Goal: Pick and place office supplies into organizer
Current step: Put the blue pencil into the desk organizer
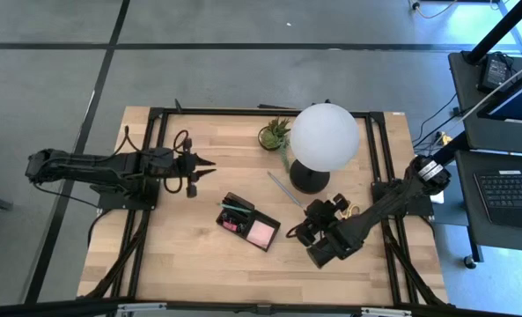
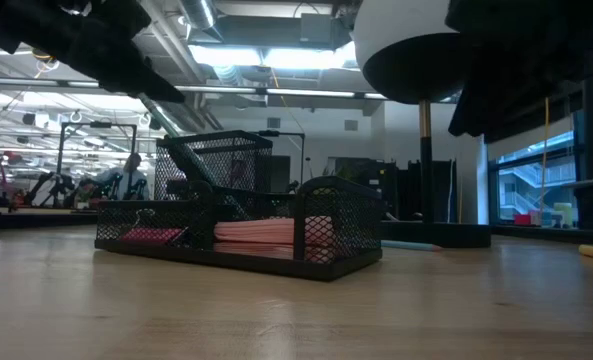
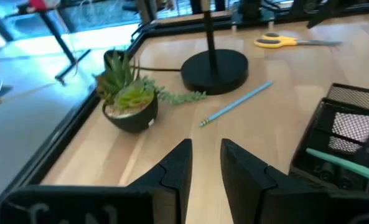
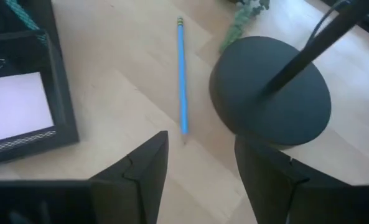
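Office supplies are partly sorted. At the table's left, the left gripper [image 1: 206, 165] hangs above bare wood with its fingers [image 3: 172, 171] a narrow gap apart and nothing between them. Right of it, mid-table, the black mesh organizer [image 1: 234, 204] holds the pink sticky-note pad [image 1: 261, 232] and a green pencil [image 3: 343, 163]; its other contents are too dark to make out. A pale blue pencil [image 4: 182, 74] lies loose on the wood between the organizer and the lamp base [image 4: 270, 93]. Beyond sit the potted plant [image 3: 127, 98] and yellow-handled scissors [image 3: 277, 41]. The right gripper [image 4: 200, 158] hovers over the pencil's end, fingers partly open, empty.
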`<state>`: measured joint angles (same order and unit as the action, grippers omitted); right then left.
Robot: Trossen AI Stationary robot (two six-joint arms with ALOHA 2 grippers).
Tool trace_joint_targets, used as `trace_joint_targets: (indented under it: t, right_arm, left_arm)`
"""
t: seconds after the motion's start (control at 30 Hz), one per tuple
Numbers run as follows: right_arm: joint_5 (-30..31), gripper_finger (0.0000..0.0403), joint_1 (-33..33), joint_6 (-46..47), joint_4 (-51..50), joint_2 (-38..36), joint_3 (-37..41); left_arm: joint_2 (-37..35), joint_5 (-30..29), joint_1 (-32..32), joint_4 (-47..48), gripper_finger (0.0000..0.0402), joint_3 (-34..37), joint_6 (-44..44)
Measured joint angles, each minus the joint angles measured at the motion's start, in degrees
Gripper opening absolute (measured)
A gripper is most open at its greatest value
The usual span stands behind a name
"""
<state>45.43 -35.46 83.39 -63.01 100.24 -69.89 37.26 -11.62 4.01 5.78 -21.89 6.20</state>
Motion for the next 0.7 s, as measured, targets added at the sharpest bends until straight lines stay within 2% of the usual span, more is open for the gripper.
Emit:
trace_joint_targets:
  t: [0.17,0.37,0.57,0.7]
  right_arm:
    - [0.1,0.0188,-0.4,1.2,0.7,0.1,2.3]
    - [-0.3,0.0188,-1.6,8.0,2.7,-3.0,9.5]
    - [-0.4,0.0188,-3.2,4.7,18.6,-10.7,19.8]
    - [0.9,0.0188,-4.0,-5.7,36.4,-15.1,28.1]
  left_arm:
    - [0.0,-0.2,0.0,-0.2,0.0079,0.0,-0.9]
    - [0.0,-0.3,0.0,0.1,0.0075,0.0,-3.1]
    - [0.0,-0.3,0.0,0.9,0.0074,0.0,-3.5]
    - [0.0,-0.3,0.0,0.9,0.0076,0.0,-3.5]
